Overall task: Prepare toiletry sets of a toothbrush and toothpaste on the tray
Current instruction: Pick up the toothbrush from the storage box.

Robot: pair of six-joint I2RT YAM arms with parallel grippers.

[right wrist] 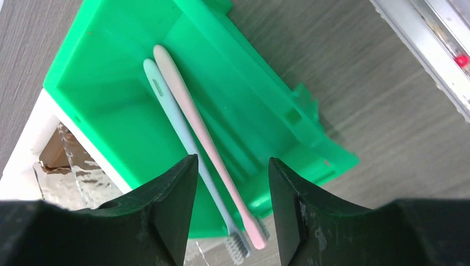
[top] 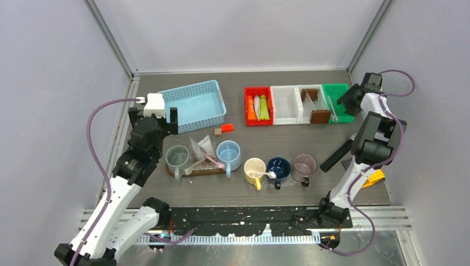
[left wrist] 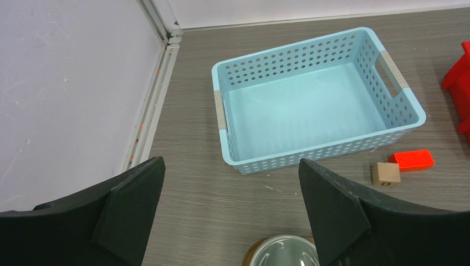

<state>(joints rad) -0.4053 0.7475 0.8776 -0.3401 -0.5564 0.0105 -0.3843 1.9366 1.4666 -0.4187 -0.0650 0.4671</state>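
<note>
Your next pick is in the green bin [right wrist: 105, 94] at the far right of the bin row. A pink toothbrush [right wrist: 191, 105] and a pale blue toothbrush [right wrist: 169, 102] lie there side by side, touching along their handles, bristle ends toward the wrist camera. Your right gripper [right wrist: 231, 166] hangs over them with its fingers apart and nothing held. Both handles fall in the gap between them, so closing now would likely catch two brushes rather than one; shift toward one handle first.

The toothpaste tubes [top: 258, 107] stand together in the red bin [top: 248, 95] at the other end of the row: one orange, one pale, one green. Beside it is a white bin [top: 286, 104] that looks empty, and the next bin holds crinkled clear wrapping and a brown block.

Nearer the arms, the brown tray [top: 206, 172] carries the grey-green mug [top: 177, 157] and the light blue mug [top: 228, 153], with a pink brush and clear wrappers between them. The cream-yellow mug [top: 254, 168], navy mug [top: 278, 166] and mauve mug [top: 304, 164] sit on the table to the tray's right. Something white pokes from the navy one, though you cannot tell what.

Your left gripper [left wrist: 230, 166] waits wide open and empty above the grey-green mug, well clear of the right arm's work. Beyond it is the empty blue basket [left wrist: 310, 151], with a red block [left wrist: 411, 159] and a wooden cube [left wrist: 386, 173] beside it.
</note>
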